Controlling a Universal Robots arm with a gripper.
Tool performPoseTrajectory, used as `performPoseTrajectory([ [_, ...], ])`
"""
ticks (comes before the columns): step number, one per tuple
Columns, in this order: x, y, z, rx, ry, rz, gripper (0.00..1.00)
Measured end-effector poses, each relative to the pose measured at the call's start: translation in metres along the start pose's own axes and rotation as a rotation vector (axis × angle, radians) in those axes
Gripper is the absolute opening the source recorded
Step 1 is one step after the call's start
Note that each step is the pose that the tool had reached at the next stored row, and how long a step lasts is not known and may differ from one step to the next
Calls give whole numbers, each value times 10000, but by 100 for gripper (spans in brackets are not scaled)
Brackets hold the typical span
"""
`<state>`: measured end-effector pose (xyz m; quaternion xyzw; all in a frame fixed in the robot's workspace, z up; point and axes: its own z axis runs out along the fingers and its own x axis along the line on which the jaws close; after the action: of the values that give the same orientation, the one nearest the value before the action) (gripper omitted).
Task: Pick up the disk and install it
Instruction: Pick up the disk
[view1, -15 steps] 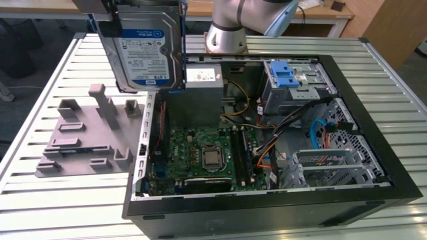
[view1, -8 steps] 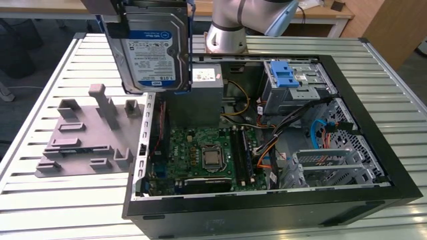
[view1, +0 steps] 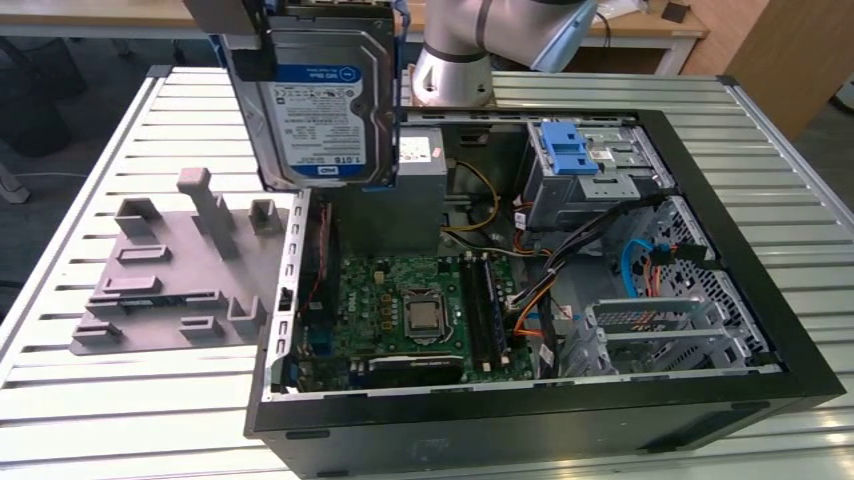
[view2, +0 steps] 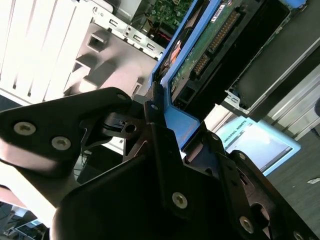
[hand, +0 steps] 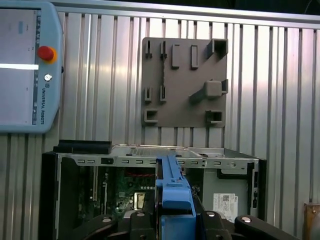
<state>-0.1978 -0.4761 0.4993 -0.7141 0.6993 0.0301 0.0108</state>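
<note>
Hanging upright in the air, the disk (view1: 327, 100) turns its white-and-blue label toward the exterior view, its blue carrier frame running down both long edges. The tool (view2: 180, 127) is clamped on one end of that blue frame, a black finger (view2: 156, 117) pressed against each side; the disk's green circuit-board face and connector show in the second wrist view. The disk sits over the wall of the open computer case (view1: 747, 390) on the exterior view's left, just beside the grey power supply box (view1: 424, 190) and above the motherboard (view1: 400, 300). The blue-latched drive cage (view1: 577, 160) stands at the case's far corner, well apart from the disk. Beside the case on the slatted metal surface (view1: 134, 420) lies a grey fixture plate (view1: 147, 290) with raised holders. A teach pendant (hand: 25, 65) rests on the surface in the first wrist view.
</note>
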Motion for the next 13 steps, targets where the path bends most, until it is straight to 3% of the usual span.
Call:
performPoseTrajectory([
  [13,43,-263,-8,0,0,1,37],
])
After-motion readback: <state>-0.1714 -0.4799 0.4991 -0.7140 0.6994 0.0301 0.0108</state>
